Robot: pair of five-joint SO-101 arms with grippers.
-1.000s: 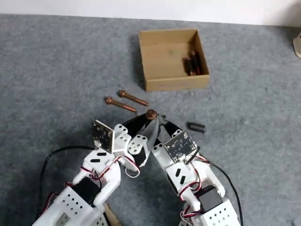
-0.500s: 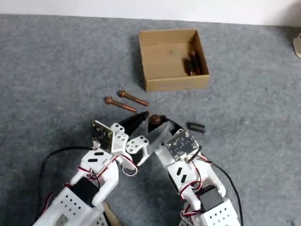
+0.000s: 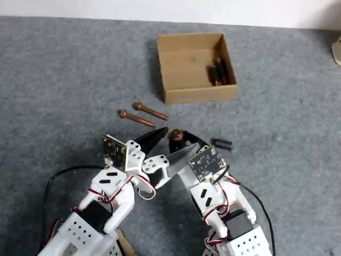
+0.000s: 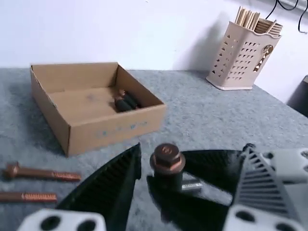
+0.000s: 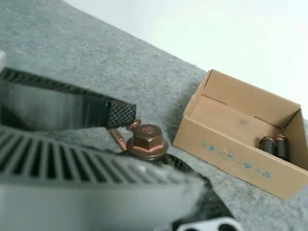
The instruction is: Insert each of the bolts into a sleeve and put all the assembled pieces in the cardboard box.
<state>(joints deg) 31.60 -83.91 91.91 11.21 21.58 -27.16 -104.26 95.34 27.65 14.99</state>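
Grey felt mat (image 3: 64, 69). White wall (image 4: 120, 29) behind the cardboard box (image 3: 200, 95). Beige stick holder (image 4: 240, 55) well apart from the box, by the wall.

Sleeved bolt (image 3: 176, 135) stands upright near the box's front wall, pinched by the right gripper (image 3: 178, 140). Left gripper (image 4: 192, 149) is spread wide, its jaws flanking the bolt without touching it. Two loose bolts (image 3: 143, 114) and a sleeve (image 3: 222, 144) lie near the same wall.

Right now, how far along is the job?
Done: assembled pieces lie in the box. In hand: the right gripper holds a bolt upright, apparently sleeved; the left gripper stands open around it. Left: box that one, then handle two loose bolts and one loose sleeve on the carpet.
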